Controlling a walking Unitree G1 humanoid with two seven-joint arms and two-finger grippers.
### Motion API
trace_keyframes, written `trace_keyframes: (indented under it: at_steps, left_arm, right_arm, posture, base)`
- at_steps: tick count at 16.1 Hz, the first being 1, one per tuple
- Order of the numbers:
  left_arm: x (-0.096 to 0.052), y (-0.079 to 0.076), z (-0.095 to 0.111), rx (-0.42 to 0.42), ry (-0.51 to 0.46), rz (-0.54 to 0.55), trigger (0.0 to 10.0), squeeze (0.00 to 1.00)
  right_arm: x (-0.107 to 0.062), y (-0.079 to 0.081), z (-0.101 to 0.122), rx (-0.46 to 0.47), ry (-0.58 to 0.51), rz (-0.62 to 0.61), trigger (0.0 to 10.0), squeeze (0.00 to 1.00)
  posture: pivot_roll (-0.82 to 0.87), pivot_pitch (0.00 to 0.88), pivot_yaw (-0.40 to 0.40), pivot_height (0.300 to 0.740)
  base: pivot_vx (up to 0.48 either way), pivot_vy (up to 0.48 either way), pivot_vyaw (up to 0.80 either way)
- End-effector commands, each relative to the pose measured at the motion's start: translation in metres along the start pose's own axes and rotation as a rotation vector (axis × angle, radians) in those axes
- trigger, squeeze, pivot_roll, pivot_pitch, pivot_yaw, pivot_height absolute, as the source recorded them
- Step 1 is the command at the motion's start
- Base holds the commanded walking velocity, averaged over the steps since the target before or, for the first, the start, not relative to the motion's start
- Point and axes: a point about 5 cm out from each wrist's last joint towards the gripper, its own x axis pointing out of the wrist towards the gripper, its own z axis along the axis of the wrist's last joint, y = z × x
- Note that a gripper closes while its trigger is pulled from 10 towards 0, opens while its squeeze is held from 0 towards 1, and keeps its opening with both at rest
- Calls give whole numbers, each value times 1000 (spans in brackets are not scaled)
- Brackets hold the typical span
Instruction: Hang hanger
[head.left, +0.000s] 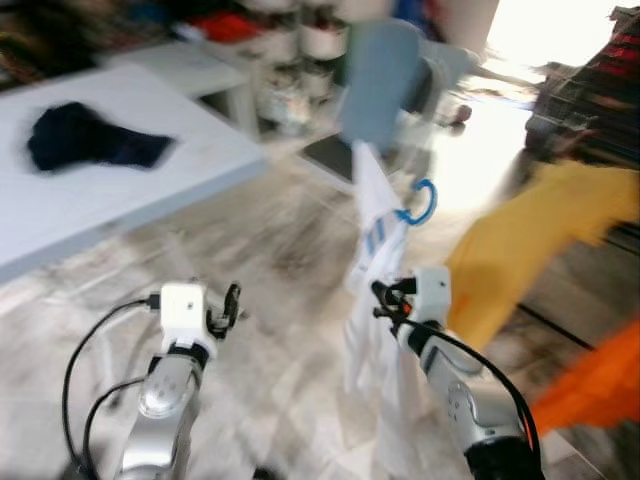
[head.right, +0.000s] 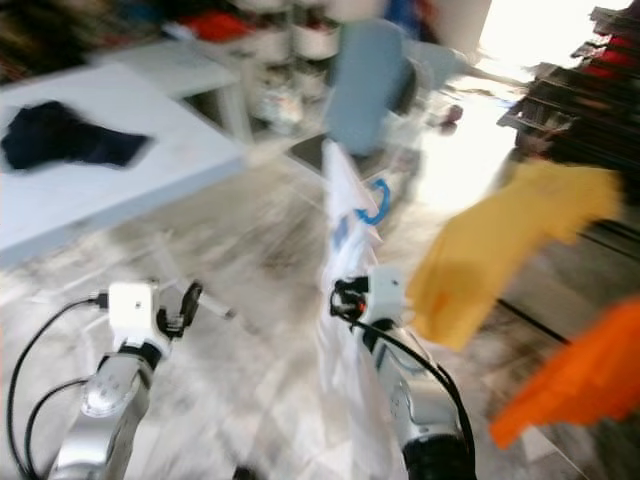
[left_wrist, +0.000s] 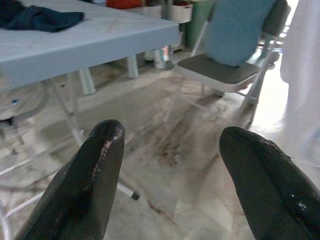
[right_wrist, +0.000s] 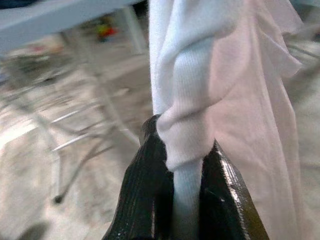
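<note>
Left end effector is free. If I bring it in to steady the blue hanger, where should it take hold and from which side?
Probably the blue hook sticking up above the white garment: it is the one bare part of the hanger. Come in from the robot's left, since the right end effector is shut on the cloth below and yellow fabric hangs on the right. The left end effector is open.

Bare floor (head.left: 270, 300) lies passable ahead (table (head.left: 120, 190) flanks left, chair (head.left: 385, 95) blocks beyond).

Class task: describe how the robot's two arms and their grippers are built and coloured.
Both arms are silver metal tubes. Each ends in a white boxy wrist block, with black cables looping alongside. The left gripper and right gripper each carry two long, glossy black fingers with rounded tips.
</note>
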Motion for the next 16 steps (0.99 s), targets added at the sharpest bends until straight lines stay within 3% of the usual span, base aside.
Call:
trace_keyframes:
  at_steps: [1, 8, 11, 13, 14, 16]
  left_arm:
    - [0, -3, -2, 1, 12, -22, 10000, 0]
    - [3, -5, -2, 16, 12, -27, 10000, 0]
    - [10, -14, 8, 33, -17, -77, 10000, 0]
    - [12, -16, 10, 40, -23, -85, 10000, 0]
    - [15, -17, 14, 35, -32, -87, 10000, 0]
    - [18, -19, 21, 40, -63, -91, 10000, 0]
  right_arm:
    - [-1, -1, 13, -76, -37, 15, 10000, 0]
    - [1, 12, 23, -119, -33, 105, 10000, 0]
    - [0, 29, 42, -105, -43, 236, 10000, 0]
    - [-2, 35, 50, -77, -43, 272, 10000, 0]
    - [-6, 45, 62, -65, -55, 351, 10000, 0]
    - [-13, 53, 68, -105, -40, 441, 10000, 0]
  posture:
    - [-15, 0, -44, 740]
    - [-19, 0, -46, 740]
    - [-29, 0, -41, 740]
    - [-34, 0, -36, 740]
    - [-42, 0, -33, 740]
    - [-48, 0, -31, 740]
  base:
    - [0, 0, 800]
    - [0, 0, 800]
    - [0, 0, 727]
    - [0, 0, 0]
    - [0, 0, 0]
    - [0, 0, 0]
